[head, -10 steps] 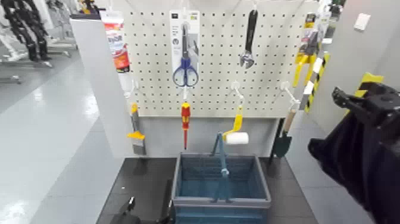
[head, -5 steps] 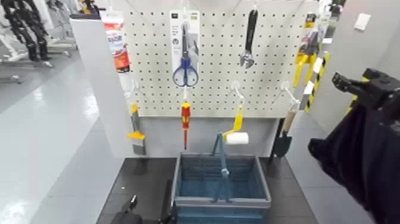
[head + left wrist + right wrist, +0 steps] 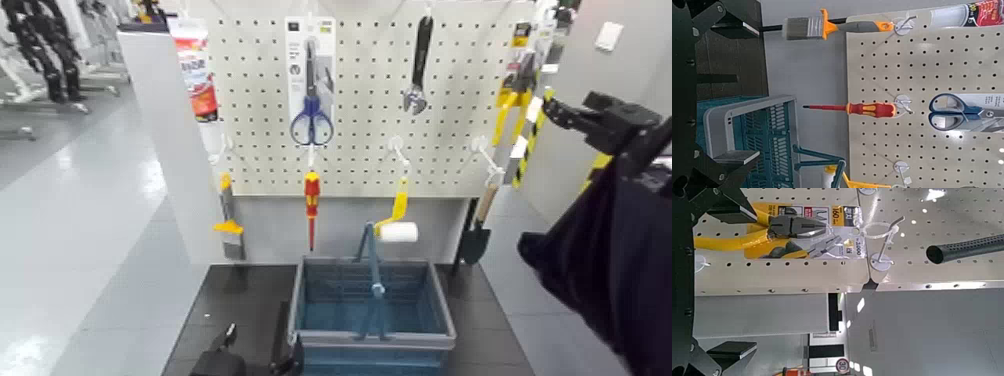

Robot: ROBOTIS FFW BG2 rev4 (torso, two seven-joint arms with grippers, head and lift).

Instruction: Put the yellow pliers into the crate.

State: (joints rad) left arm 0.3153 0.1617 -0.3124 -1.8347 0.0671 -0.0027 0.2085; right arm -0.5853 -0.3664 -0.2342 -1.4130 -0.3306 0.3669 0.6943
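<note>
The yellow pliers (image 3: 508, 108) hang on their printed card at the upper right edge of the pegboard. In the right wrist view the yellow pliers (image 3: 782, 233) lie flat against the board, dark head toward the card. My right gripper (image 3: 560, 108) is raised just right of them, open, its fingers (image 3: 731, 205) spread and holding nothing. The blue-grey crate (image 3: 400, 340) stands below the board with its blue bail handle up. My left gripper (image 3: 225, 358) sits low beside the crate (image 3: 746, 110), open and idle.
The pegboard (image 3: 365, 120) also carries blue scissors (image 3: 311, 120), a wrench (image 3: 418, 70), a red-and-yellow screwdriver (image 3: 311, 200), a yellow-handled paint roller (image 3: 397, 225) and a brush (image 3: 228, 225). A small spade (image 3: 477, 235) hangs at the right, near a yellow-and-black striped post (image 3: 528, 130).
My right gripper has risen and moved left toward the pliers on the board. The left gripper has barely shifted at the bottom edge.
</note>
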